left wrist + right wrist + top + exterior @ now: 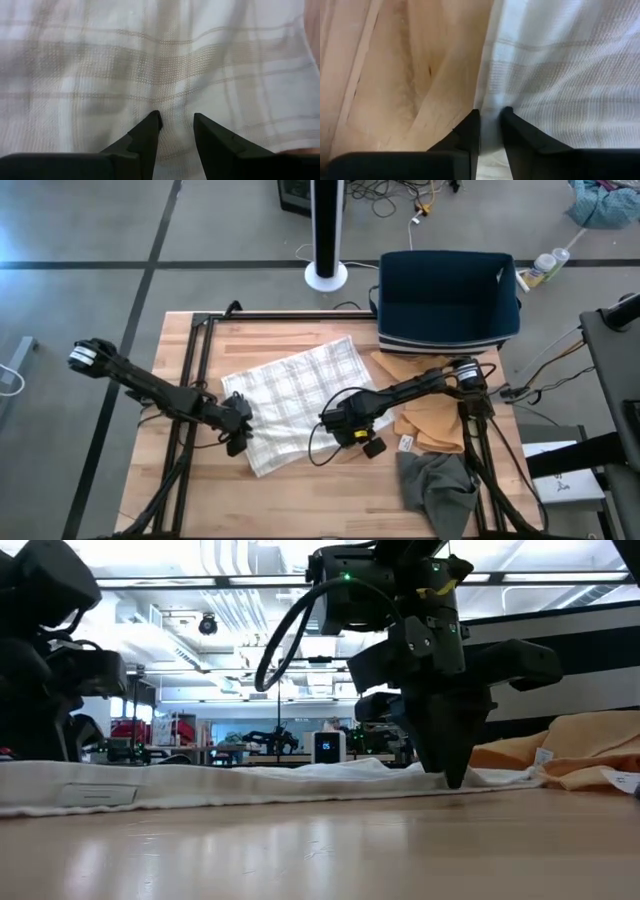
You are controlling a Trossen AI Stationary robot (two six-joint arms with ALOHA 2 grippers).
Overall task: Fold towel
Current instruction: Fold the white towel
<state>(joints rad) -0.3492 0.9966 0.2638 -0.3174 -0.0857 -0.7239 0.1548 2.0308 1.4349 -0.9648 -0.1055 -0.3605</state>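
Plaid towel [295,402] spread flat on wooden table [330,495], near its middle. At towel's near left corner: left gripper [237,430], fingers [146,136] parted over the weave, nothing clamped. At towel's near right edge: right gripper [343,423], tips down on the cloth, fingers [469,131] narrowly apart astride the hem; grip not discernible. To the right: tan cloths [430,415], grey cloth [440,485]. Farthest: dark blue bin [447,298] at table's far edge.

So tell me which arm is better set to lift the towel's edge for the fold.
Probably the right: its gripper already straddles the towel edge at the bare wood. The left gripper sits part open just inside the towel's left edge.
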